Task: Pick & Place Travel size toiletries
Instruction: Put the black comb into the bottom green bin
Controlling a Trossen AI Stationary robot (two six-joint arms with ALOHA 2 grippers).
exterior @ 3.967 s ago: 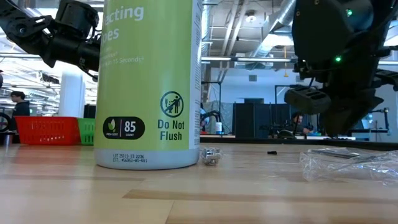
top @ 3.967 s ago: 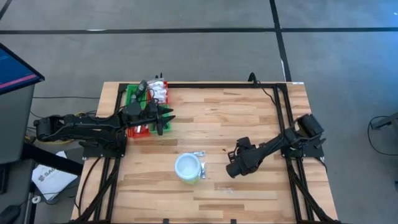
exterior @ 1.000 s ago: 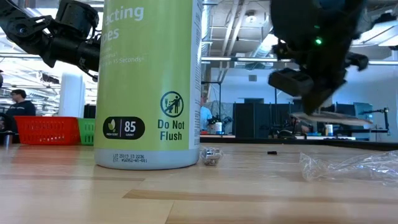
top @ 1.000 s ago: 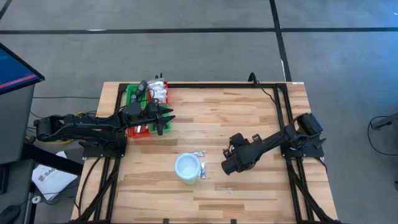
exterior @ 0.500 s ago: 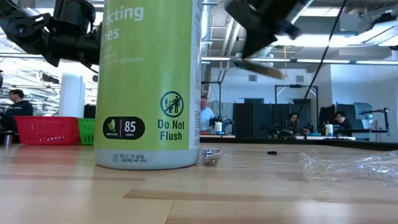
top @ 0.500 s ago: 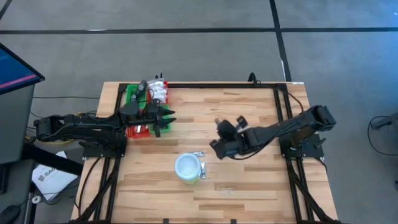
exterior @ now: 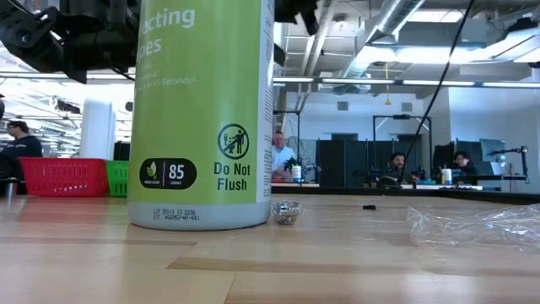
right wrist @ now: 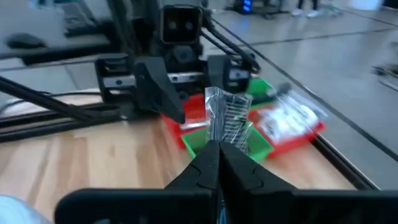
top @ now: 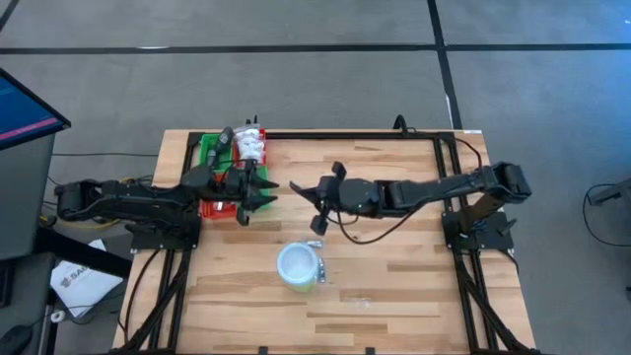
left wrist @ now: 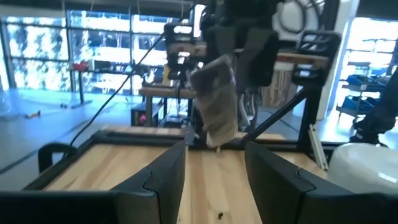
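Right wrist view: clear sachet [right wrist: 225,121] pinched in the closed fingers of the right gripper [top: 317,197], held in the air near the red and green tray [top: 210,151], so this looks like the carry step. Left gripper [top: 258,188] hovers beside the tray, fingers apart and empty. Next: probably finish the reach over a compartment and release, or hand over.

Both arms reach toward each other over the far left part of the table.

The left arm stretches level from the table's left edge, its left gripper [top: 258,189] pointing right, the two dark fingers [left wrist: 166,175] spread apart with nothing between them. The right arm extends long and high from its base at the right edge, wrist past the table's middle. The right gripper [top: 317,204] points left, facing the left one a short gap away, its fingertips [right wrist: 214,155] pressed together on a clear sachet [right wrist: 226,122] that hangs down from them.
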